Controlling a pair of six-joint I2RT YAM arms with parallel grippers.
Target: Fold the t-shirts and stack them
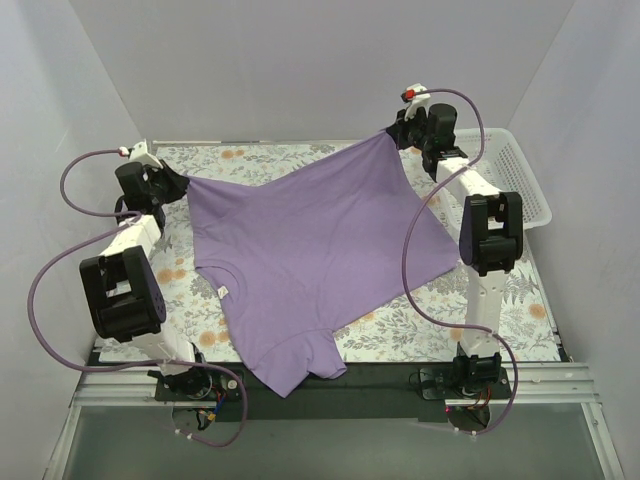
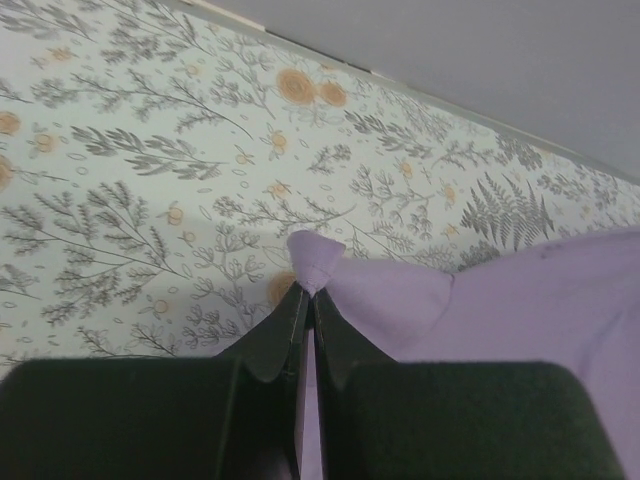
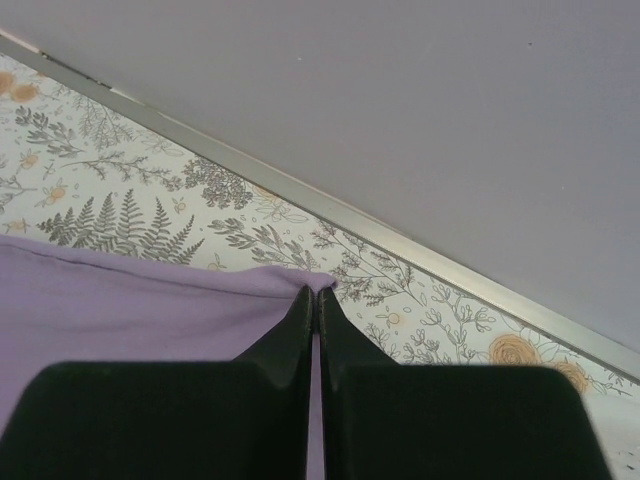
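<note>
a purple t-shirt lies spread across the flowered worktop, reaching from the far left to the far right and down to the near edge. its neck opening, with a small white label inside, faces the near left. the nearest part of the cloth hangs a little past the pattern onto the dark strip at the near edge.

the left tool is at the far left of the worktop, clamped on a corner of the t-shirt. in the left wrist view its two dark fingers meet with a small bunched tip of purple cloth poking out between them. the right tool is at the far right, near the back wall, closed on another corner. in the right wrist view the fingers are pressed together with the stitched edge of the cloth running into them from the left. the edge of the t-shirt between the two tools is drawn into a shallow curve.

a white mesh basket sits at the far right, just beside the right arm.
</note>
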